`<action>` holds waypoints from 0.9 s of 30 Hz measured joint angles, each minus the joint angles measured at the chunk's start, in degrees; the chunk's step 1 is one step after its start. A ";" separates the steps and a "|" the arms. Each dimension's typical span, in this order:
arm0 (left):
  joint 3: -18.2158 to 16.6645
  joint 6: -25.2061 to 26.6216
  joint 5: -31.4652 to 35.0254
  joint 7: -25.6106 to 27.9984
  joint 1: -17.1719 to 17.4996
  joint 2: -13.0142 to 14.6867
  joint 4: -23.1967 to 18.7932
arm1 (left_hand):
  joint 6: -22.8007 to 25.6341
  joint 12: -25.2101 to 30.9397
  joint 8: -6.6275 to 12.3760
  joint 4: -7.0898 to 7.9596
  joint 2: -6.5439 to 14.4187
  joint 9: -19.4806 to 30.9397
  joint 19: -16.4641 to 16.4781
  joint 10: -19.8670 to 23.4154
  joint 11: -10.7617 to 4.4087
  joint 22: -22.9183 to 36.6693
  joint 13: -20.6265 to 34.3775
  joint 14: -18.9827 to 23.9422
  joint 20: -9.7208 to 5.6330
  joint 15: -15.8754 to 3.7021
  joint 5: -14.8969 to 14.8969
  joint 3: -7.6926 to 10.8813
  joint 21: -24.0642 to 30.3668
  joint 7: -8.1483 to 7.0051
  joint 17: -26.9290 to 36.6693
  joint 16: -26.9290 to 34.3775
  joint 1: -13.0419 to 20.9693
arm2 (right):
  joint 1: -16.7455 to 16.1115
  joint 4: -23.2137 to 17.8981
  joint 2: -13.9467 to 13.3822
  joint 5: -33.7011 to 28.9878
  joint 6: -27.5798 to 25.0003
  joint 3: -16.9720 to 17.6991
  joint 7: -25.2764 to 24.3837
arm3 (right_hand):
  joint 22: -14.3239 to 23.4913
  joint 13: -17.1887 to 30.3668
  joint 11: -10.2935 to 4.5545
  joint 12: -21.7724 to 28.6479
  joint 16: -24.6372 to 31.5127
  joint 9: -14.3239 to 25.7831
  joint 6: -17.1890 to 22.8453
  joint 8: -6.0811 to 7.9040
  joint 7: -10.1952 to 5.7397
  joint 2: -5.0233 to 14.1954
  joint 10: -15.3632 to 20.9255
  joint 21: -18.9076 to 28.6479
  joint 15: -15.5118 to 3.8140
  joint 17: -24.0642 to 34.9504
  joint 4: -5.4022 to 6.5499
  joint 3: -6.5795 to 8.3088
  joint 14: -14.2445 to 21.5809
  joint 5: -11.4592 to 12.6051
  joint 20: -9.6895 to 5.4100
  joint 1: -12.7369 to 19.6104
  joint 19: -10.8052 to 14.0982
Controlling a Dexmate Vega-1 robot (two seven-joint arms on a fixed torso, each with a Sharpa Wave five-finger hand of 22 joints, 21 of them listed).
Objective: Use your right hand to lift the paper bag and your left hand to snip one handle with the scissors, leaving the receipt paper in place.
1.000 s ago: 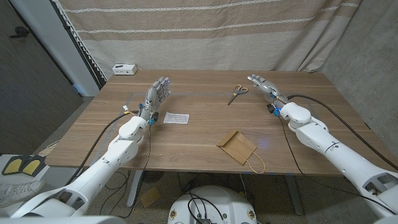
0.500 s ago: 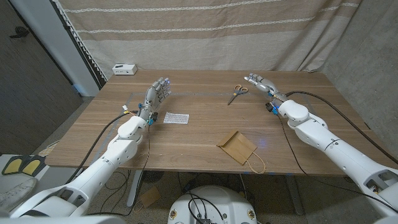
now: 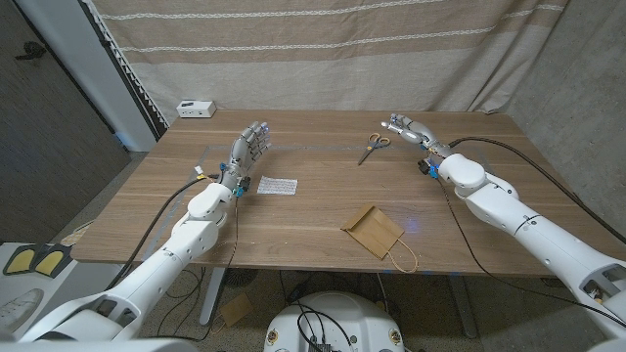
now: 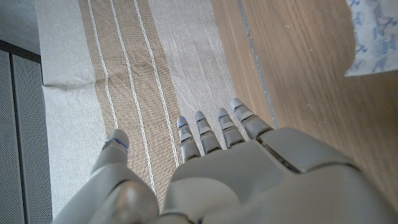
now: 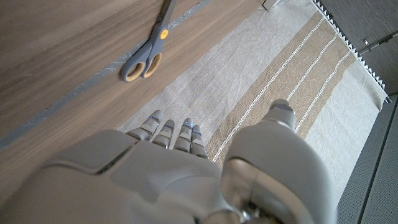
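Note:
The brown paper bag (image 3: 373,229) lies flat near the table's front edge, its twine handle (image 3: 404,259) trailing toward the edge. Grey-handled scissors (image 3: 371,147) (image 5: 148,51) lie shut at the far middle of the table. The white receipt paper (image 3: 276,185) (image 4: 374,37) lies left of centre. My right hand (image 3: 409,128) (image 5: 168,174) hovers open just right of the scissors, holding nothing. My left hand (image 3: 250,147) (image 4: 211,168) stands upright and open just behind the receipt, fingers apart.
A small white box (image 3: 195,109) sits at the far left corner of the wooden table (image 3: 323,205). A striped curtain (image 3: 323,49) hangs right behind the far edge. Cables run along both arms.
My right hand has drifted left and toward the far edge, closer to the scissors. The left hand, bag, receipt and scissors stay where they were.

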 measured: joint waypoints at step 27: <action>-0.10 1.46 1.03 3.45 2.53 1.20 -4.69 | 0.00 0.00 0.00 -0.25 -0.23 0.00 0.00 0.20 0.21 0.00 0.00 0.00 0.00 0.00 0.00 -0.25 0.00 0.00 0.00 0.00 0.23 | 2.35 -3.81 -3.47 -10.20 -2.68 -2.68 0.41 | 0.00 -0.01 -1.06 0.34 0.00 0.00 1.12 0.40 -1.13 0.75 0.99 -0.87 0.00 0.01 -0.75 0.25 0.01 0.00 0.22 2.11 1.01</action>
